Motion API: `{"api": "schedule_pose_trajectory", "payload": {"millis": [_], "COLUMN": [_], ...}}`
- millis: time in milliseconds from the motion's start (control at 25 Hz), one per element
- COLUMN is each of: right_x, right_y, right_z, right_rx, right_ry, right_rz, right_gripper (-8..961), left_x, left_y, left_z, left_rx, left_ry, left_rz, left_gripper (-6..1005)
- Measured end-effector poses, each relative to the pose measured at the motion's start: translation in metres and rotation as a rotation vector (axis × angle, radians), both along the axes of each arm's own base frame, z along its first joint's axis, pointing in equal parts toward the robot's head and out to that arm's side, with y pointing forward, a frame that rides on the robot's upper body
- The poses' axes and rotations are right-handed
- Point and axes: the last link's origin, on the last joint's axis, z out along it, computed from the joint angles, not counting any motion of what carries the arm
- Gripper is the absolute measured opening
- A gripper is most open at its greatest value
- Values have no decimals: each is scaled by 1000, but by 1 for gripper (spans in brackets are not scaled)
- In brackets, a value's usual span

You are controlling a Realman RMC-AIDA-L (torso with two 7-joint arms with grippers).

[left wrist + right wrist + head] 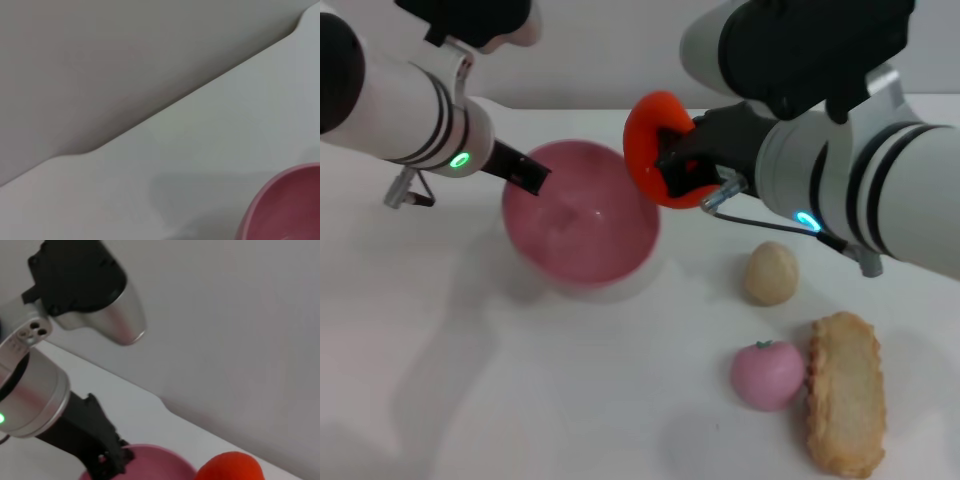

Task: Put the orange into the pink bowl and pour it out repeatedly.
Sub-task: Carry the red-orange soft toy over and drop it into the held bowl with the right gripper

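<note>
The orange (652,130) is glossy red-orange and hangs in the air just over the right rim of the pink bowl (582,215). My right gripper (672,168) is shut on the orange, its dark fingers wrapped across the fruit's front. The bowl is held tilted above the table with nothing inside it, and my left gripper (532,177) is shut on its left rim. In the right wrist view the orange (231,467) shows beside the bowl's rim (165,460) and the left gripper (111,460). Only an edge of the bowl (285,205) shows in the left wrist view.
A small beige ball (771,272) lies right of the bowl. Nearer the front are a small pink fruit with a green stem (767,374) and a long piece of toy bread (846,392). The white table (470,400) stretches to the left and front.
</note>
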Motion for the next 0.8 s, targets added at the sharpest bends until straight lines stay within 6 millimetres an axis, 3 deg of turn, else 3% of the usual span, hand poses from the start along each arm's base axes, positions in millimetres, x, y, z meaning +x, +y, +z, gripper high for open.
{"api": "schedule_pose_trajectory", "payload": {"millis": [320,520,800], "right_x": [10,18,14], "right_y": [6,11,11], "right_z": [-20,-30,-29], "right_rx": [-40,-48,-43], "right_ry": [33,39,54], "right_rz": [-3,-3,6], "right_gripper": [70,152,271], "left_x": [10,14,13], "left_y": [0,-1,-1], "left_z": [-4,-6,-6], "left_rx": [-17,-26,-30], "left_ry": [-9,-11,-6], "left_rz": [-29,-38,-38], "left_gripper": [42,42,42]}}
